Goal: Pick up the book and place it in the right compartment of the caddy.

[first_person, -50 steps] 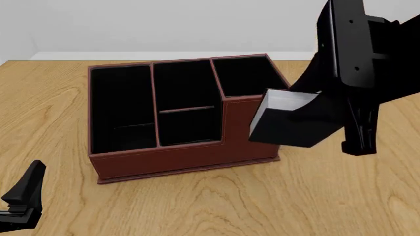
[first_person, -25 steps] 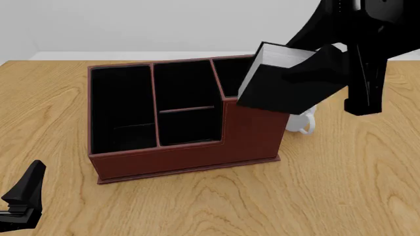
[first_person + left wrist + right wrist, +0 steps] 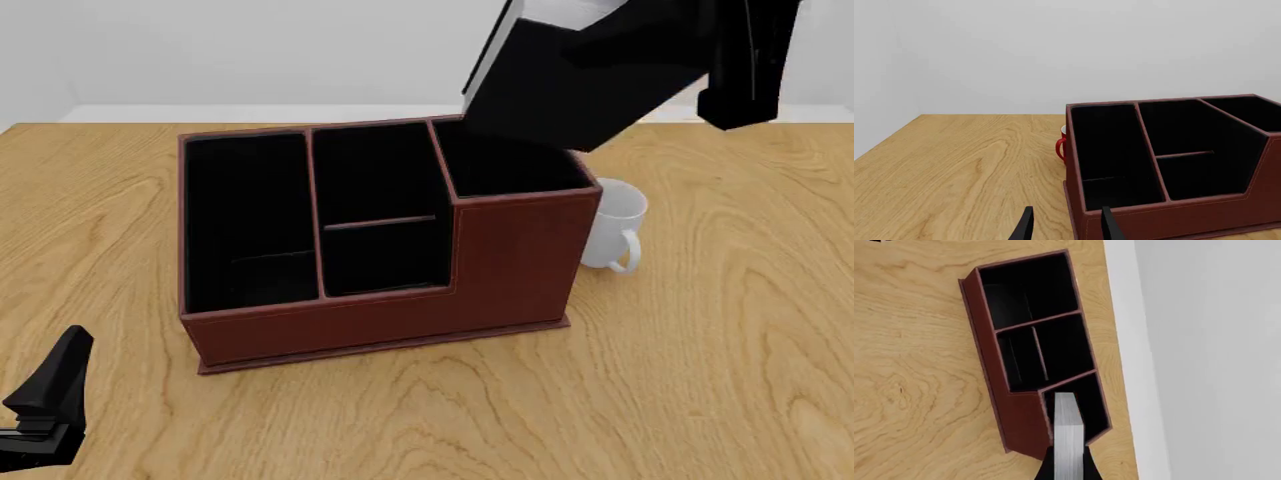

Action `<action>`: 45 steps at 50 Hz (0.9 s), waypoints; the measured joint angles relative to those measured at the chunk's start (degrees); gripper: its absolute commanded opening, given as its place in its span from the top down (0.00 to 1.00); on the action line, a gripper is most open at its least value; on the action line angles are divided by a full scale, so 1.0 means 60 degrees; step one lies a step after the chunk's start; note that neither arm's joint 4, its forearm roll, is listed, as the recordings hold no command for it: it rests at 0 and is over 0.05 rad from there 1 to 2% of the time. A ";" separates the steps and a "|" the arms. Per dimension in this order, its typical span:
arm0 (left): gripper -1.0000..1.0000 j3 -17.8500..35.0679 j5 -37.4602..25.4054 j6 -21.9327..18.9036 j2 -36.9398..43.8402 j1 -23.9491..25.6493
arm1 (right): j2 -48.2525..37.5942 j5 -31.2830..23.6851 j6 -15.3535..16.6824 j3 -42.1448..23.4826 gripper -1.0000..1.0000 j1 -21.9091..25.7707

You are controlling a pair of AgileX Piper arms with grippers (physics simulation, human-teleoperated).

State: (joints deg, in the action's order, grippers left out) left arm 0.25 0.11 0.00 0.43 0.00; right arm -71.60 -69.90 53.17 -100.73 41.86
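My right gripper (image 3: 694, 70) is shut on the black book (image 3: 567, 75) and holds it tilted in the air, above and just behind the right compartment (image 3: 507, 160) of the reddish-brown caddy (image 3: 387, 320). In the right wrist view the book's white page edges (image 3: 1067, 437) hang over the right compartment (image 3: 1087, 400) of the caddy (image 3: 984, 330). My left gripper (image 3: 47, 405) rests low at the near left, open and empty (image 3: 1066, 227), facing the caddy (image 3: 1174, 220).
A white mug (image 3: 617, 225) stands on the table just right of the caddy. A red mug (image 3: 1061, 146) stands behind the caddy's far left corner, seen only in the left wrist view. The wooden table (image 3: 694, 400) ends at a white wall behind.
My right gripper has lifted the book up and to the left, from beside the caddy's right wall to above the right compartment. The white mug came into view. The left arm has not moved.
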 measured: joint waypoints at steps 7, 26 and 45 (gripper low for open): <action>0.00 0.0000 0.0000 0.0000 0.0000 0.0000 | -0.0285 0.0000 0.0087 -0.0497 1.00 -0.0018; 0.00 0.0000 0.0000 0.0000 0.0000 0.0000 | -0.1208 0.0000 0.0148 -0.1762 1.00 -0.0173; 0.00 0.0000 0.0000 0.0000 0.0000 0.0000 | -0.1982 0.0000 -0.0086 -0.2758 1.00 -0.0356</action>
State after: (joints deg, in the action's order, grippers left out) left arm 0.25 0.11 0.00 0.43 0.00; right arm -83.49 -69.90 52.65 -117.28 39.72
